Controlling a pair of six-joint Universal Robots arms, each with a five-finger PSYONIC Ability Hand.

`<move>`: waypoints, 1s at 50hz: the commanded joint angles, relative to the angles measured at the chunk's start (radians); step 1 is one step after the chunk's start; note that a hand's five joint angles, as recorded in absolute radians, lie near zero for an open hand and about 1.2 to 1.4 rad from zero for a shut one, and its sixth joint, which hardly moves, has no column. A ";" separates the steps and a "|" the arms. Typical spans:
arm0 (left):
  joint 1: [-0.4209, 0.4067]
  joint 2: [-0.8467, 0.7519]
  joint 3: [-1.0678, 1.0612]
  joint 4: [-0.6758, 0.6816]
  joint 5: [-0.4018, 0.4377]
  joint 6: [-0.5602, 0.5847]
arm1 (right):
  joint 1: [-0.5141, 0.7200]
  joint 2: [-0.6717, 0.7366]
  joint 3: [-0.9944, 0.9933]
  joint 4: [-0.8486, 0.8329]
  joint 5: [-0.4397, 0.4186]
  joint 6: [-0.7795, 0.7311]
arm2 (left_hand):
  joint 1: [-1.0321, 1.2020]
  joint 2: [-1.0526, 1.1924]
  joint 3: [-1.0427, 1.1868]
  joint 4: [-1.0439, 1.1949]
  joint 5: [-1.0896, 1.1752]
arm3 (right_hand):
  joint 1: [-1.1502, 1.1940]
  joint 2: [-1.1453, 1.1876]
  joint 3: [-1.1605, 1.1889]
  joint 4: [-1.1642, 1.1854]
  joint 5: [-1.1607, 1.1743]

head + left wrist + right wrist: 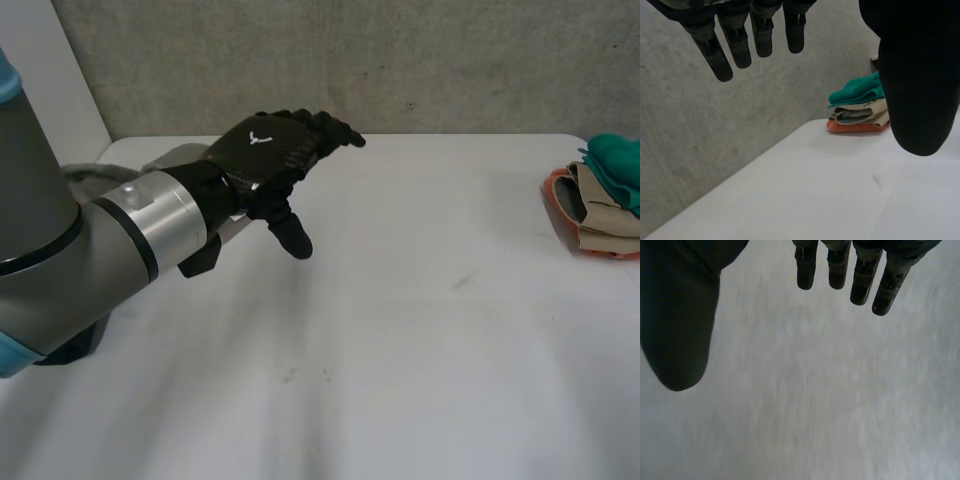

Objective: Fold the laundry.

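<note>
Laundry stack (pixel 605 200) of folded pieces, teal over beige over orange, sat at the 3 o'clock edge of the tabletop (pixel 400 330); judged soft, light and limp, best taken by pinching an edge or corner, and apt to sag or slide apart if lifted whole. Left robot hand (pixel 270 155) hovered near 10 o'clock, fingers straight, thumb spread downward, holding and touching nothing. Right robot hand (pixel 680 315) was raised high before the grey wall, fingers straight, thumb well apart, empty.
</note>
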 commanded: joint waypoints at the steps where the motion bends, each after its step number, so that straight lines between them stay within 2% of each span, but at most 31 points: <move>1: 0.037 0.018 -0.002 0.031 0.006 -0.015 | 0.337 -0.140 0.164 -0.076 0.004 0.341 | 0.022 0.025 0.024 0.029 0.020 | -0.031 -0.048 -0.042 -0.065 -0.061; 4: 0.047 0.017 -0.004 0.032 0.011 -0.018 | 0.470 -0.181 0.273 -0.078 -0.028 0.483 | 0.019 0.023 0.021 0.026 0.017 | -0.031 -0.048 -0.042 -0.065 -0.061; 7: 0.060 0.017 -0.005 0.034 0.012 -0.018 | 0.579 -0.189 0.386 -0.078 -0.068 0.560 | 0.013 0.017 0.016 0.020 0.011 | -0.031 -0.048 -0.042 -0.065 -0.061; 10: 0.086 0.018 -0.021 0.034 0.021 -0.010 | 0.638 -0.182 0.467 -0.079 -0.098 0.550 | 0.004 0.008 0.007 0.011 0.002 | -0.031 -0.048 -0.042 -0.065 -0.061; 14: 0.138 0.015 -0.038 0.049 0.029 -0.003 | 0.658 -0.153 0.549 -0.041 -0.105 0.441 | -0.019 -0.016 -0.017 -0.012 -0.021 | -0.031 -0.048 -0.042 -0.065 -0.061; 18: 0.251 0.012 -0.048 0.095 0.006 0.022 | 0.664 -0.105 0.585 0.048 -0.048 0.274 | -0.022 -0.019 -0.020 -0.015 -0.024 | -0.031 -0.048 -0.042 -0.065 -0.061; 19: 0.300 0.006 -0.053 0.118 -0.012 0.039 | 0.661 -0.094 0.592 0.085 -0.002 0.216 | -0.028 -0.024 -0.026 -0.021 -0.030 | -0.031 -0.048 -0.042 -0.065 -0.061; 21: 0.343 -0.003 -0.062 0.143 -0.037 0.065 | 0.655 -0.093 0.605 0.114 0.030 0.171 | -0.028 -0.024 -0.026 -0.021 -0.030 | -0.031 -0.048 -0.042 -0.065 -0.061; 23: 0.397 -0.040 -0.070 0.169 -0.086 0.129 | 0.658 -0.093 0.626 0.131 0.064 0.125 | -0.031 -0.027 -0.028 -0.024 -0.033 | -0.031 -0.048 -0.042 -0.065 -0.061; 26: 0.431 -0.103 -0.064 0.186 -0.132 0.226 | 0.656 -0.091 0.654 0.128 0.084 0.100 | -0.028 -0.024 -0.026 -0.021 -0.030 | -0.031 -0.048 -0.042 -0.065 -0.061; 27: 0.447 -0.159 -0.056 0.189 -0.159 0.317 | 0.655 -0.090 0.665 0.126 0.081 0.097 | -0.034 -0.030 -0.031 -0.027 -0.036 | -0.031 -0.048 -0.042 -0.065 -0.061; 32: 0.495 -0.307 -0.039 0.167 -0.235 0.549 | 0.650 -0.088 0.683 0.123 0.078 0.112 | -0.034 -0.030 -0.031 -0.027 -0.036 | -0.031 -0.048 -0.042 -0.065 -0.061; 36: 0.504 -0.373 -0.039 0.147 -0.301 0.608 | 0.649 -0.088 0.695 0.120 0.076 0.119 | -0.013 -0.010 -0.011 -0.007 -0.015 | -0.031 -0.048 -0.042 -0.065 -0.061; 40: 0.509 -0.391 -0.035 0.149 -0.341 0.600 | 0.650 -0.086 0.711 0.102 0.066 0.122 | 0.039 0.043 0.042 0.046 0.037 | -0.031 -0.048 -0.042 -0.065 -0.061; 44: 0.507 -0.416 -0.032 0.157 -0.373 0.611 | 0.652 -0.086 0.717 0.091 0.066 0.119 | 0.197 0.201 0.200 0.204 0.195 | -0.031 -0.048 -0.042 -0.065 -0.061; 48: 0.506 -0.430 -0.022 0.199 -0.425 0.617 | 0.650 -0.086 0.717 0.091 0.066 0.119 | 0.652 0.655 0.654 0.658 0.650 | -0.031 -0.048 -0.042 -0.065 -0.061; 49: 0.503 -0.428 -0.022 0.224 -0.437 0.622 | 0.649 -0.086 0.715 0.091 0.066 0.120 | 0.912 0.915 0.914 0.918 0.910 | -0.031 -0.048 -0.042 -0.065 -0.061; 50: 0.498 -0.428 -0.024 0.235 -0.440 0.623 | 0.649 -0.086 0.715 0.091 0.064 0.120 | 1.051 1.055 1.053 1.058 1.049 | -0.031 -0.048 -0.042 -0.065 -0.061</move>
